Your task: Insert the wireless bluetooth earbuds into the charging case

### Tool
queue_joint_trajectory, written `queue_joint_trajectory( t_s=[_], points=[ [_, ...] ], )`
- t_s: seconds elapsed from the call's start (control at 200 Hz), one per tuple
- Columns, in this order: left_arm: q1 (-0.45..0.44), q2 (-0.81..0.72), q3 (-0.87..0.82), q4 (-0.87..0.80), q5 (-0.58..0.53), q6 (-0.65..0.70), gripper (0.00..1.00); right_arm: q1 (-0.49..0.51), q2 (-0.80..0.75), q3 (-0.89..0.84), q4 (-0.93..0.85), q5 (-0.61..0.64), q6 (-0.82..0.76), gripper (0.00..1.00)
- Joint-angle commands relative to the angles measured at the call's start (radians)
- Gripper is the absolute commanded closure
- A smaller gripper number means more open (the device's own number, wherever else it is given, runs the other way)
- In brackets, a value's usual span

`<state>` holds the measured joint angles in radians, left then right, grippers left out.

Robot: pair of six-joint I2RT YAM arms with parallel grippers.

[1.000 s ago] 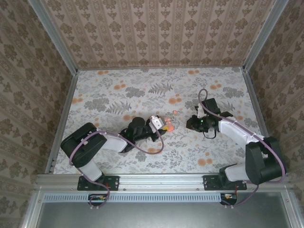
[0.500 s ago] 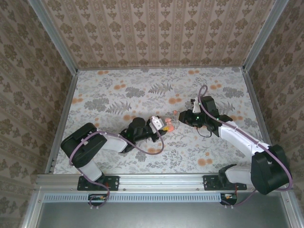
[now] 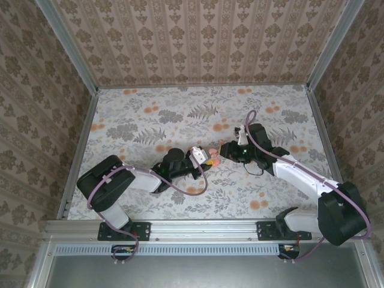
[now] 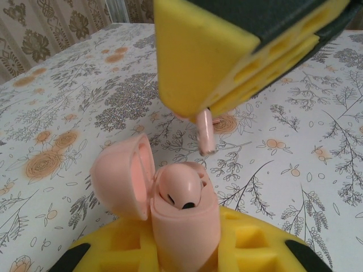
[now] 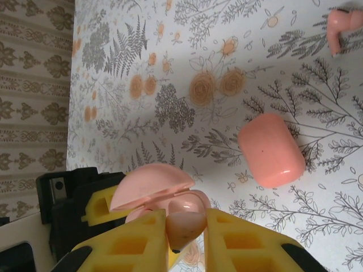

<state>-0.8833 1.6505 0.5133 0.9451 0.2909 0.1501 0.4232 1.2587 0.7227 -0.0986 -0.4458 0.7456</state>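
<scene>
My left gripper (image 4: 181, 249) is clamped on the charging case (image 4: 180, 221), yellow pads either side of the lower body. The case stands roughly upright and its lid (image 4: 122, 178) is swung open to the left in the left wrist view. Inside I see a pink earbud with a dark hole. My right gripper (image 5: 186, 218) is closed tight on an earbud (image 4: 205, 133), pinched by the head with the stem pointing down. The stem tip hangs just above the open case mouth and is not in it; I can't tell how far back it sits. From the top camera both grippers meet tip to tip near the middle of the floral table (image 3: 150, 120). Another earbud (image 5: 340, 25) lies loose on the table, cut off at the edge of the right wrist view. A pink pebble-shaped piece (image 5: 271, 150) lies flat on the table between that bud and the held case.
</scene>
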Motion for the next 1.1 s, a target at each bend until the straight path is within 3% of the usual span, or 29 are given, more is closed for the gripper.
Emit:
queue_joint_trajectory(
  t_s=[0.0,1.095],
  points=[
    [-0.008,0.002,0.024,0.037,0.014,-0.013,0.91,0.011,0.005,-0.018,0.023,-0.013,0.02,0.8],
    [-0.015,-0.013,0.02,0.04,-0.002,-0.019,0.91,0.044,0.014,-0.016,0.03,0.043,0.02,0.8]
  ],
)
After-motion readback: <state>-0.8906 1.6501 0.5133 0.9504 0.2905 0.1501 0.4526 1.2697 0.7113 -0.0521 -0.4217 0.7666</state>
